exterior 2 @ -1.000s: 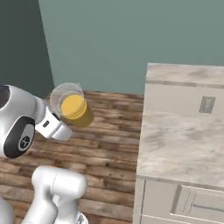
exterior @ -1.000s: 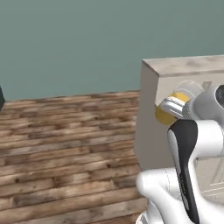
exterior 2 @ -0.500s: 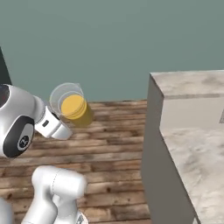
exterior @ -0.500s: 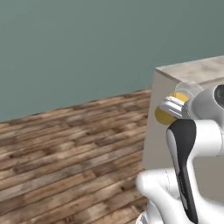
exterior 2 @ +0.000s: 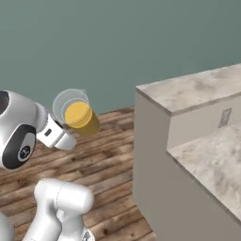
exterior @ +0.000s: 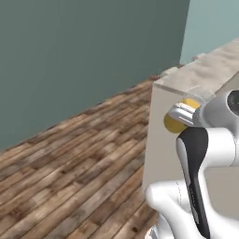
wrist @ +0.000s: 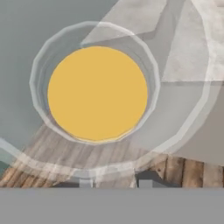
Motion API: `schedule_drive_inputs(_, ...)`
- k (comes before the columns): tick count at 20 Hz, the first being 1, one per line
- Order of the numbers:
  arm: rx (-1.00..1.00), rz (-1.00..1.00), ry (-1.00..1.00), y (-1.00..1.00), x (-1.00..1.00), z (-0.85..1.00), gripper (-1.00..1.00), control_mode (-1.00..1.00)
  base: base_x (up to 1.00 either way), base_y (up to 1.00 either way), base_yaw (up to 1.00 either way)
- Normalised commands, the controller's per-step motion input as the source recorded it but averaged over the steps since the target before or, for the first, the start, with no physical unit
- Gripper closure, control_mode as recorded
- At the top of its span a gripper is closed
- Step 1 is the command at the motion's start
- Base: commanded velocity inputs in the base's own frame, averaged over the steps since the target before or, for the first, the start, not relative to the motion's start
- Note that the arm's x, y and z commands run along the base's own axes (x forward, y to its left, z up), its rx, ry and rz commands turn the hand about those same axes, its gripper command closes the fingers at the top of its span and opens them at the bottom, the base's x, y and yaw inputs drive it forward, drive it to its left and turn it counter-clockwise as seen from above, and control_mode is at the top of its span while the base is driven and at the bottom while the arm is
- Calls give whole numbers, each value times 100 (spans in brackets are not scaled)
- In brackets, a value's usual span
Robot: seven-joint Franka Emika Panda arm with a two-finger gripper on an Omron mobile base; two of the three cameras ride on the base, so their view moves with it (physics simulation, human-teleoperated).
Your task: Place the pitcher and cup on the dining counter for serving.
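Note:
The pitcher [exterior 2: 77, 115], clear glass with orange liquid, hangs in the air over the wood floor with my gripper [exterior 2: 62, 128] shut on its rim. In the hand view I look down into the pitcher [wrist: 97, 94], and my gripper [wrist: 116, 180] pinches the near edge of the rim. From the left base view the pitcher [exterior: 179, 119] shows partly behind my arm. The dining counter [exterior 2: 188, 92] is the raised marble slab to the right of the pitcher, also seen at the upper right as the dining counter [exterior: 205, 70]. The cup is out of view.
A lower marble worktop [exterior 2: 212, 160] lies on the near side of the raised slab, with an outlet plate [exterior 2: 225, 117] on the step between them. The cream half-wall [exterior 2: 150, 160] drops to the wood floor [exterior: 70, 163]. A teal wall [exterior: 84, 56] stands behind.
Both base views have swung, so the counter sits differently in the picture; the camera moved with the base. The pitcher stays in my grip in the same pose.

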Motion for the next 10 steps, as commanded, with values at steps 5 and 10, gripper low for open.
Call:
schedule_drive_inputs(5, 0, 0, 0, 0, 0, 0, 100, 100, 85, 58, -68)
schedule_drive_inputs(10, 0, 0, 0, 0, 0, 0, 100, 100, 78, 54, -46)
